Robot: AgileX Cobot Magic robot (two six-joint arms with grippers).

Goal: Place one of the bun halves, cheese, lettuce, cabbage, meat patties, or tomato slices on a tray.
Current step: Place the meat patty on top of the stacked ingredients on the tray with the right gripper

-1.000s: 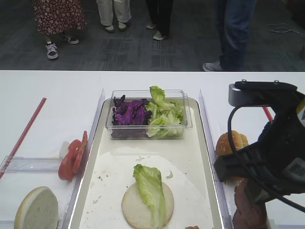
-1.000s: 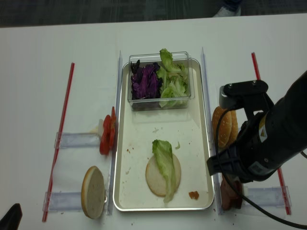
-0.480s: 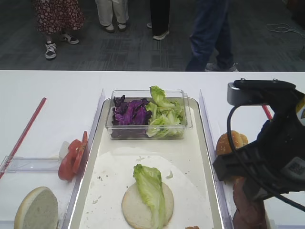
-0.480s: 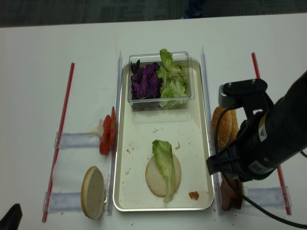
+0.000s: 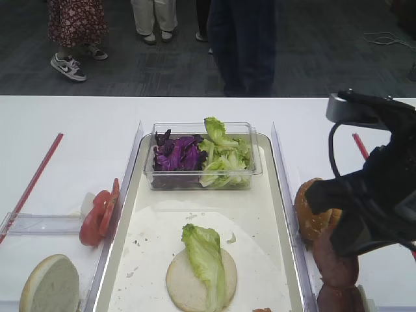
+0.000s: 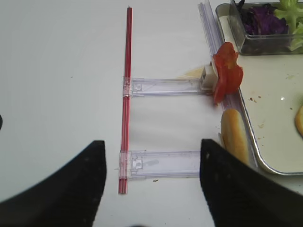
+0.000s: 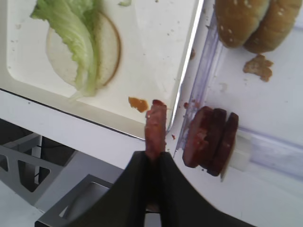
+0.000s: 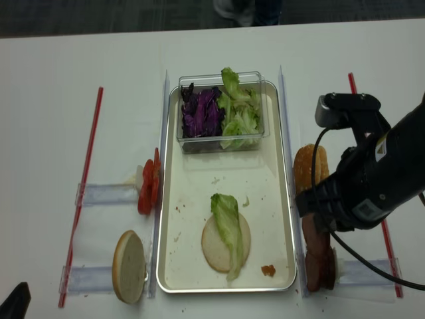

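My right gripper [image 7: 152, 156] is shut on a meat patty [image 7: 155, 124], held edge-on just above the stack of meat patties [image 7: 210, 139] in a clear holder, right of the tray's rim [image 7: 187, 80]. From above, the arm covers the gripper; the held patty [image 8: 317, 240] shows below it. The tray [image 8: 165, 199] carries a bun half [image 8: 214, 244] with lettuce [image 8: 227, 222] on it. Cabbage [image 8: 199, 111] and more lettuce [image 8: 240, 109] fill a tub. Tomato slices [image 8: 149, 189] and another bun half [image 8: 129, 266] stand left of the tray. My left gripper [image 6: 151, 184] is open over the bare table.
Bun halves [image 8: 309, 174] stand on edge right of the tray. Red strips [image 8: 83, 189] and clear holders [image 6: 163, 163] lie on the white table. A small orange crumb [image 7: 138, 104] sits in the tray's near corner. People stand beyond the table's far edge.
The right arm has moved up and to the right, taking the patty clear of the stack. A person has walked across the background. The left gripper has not moved.
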